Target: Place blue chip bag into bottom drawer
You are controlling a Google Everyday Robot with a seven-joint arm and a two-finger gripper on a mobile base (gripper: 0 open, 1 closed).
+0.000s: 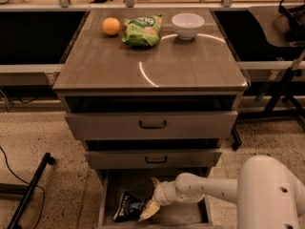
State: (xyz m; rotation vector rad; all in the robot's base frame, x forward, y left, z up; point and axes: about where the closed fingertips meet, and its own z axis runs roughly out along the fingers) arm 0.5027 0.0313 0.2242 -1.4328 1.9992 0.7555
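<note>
The blue chip bag (126, 207) lies on the floor of the open bottom drawer (183, 213), at its left front. My gripper (148, 199) reaches into the drawer from the right, just right of the bag. Its fingers are spread apart, one fingertip (154, 182) above and one fingertip (147, 213) low beside the bag's right edge. The jaws are open and not closed on the bag. The white arm (205, 189) crosses the drawer's right half and hides part of its floor.
The two handled drawers (152, 124) above stand slightly pulled out and overhang the bottom drawer. On the cabinet top sit an orange (111, 26), a green chip bag (142, 30) and a white bowl (188, 25). A black stand leg (29, 190) lies on the floor at left.
</note>
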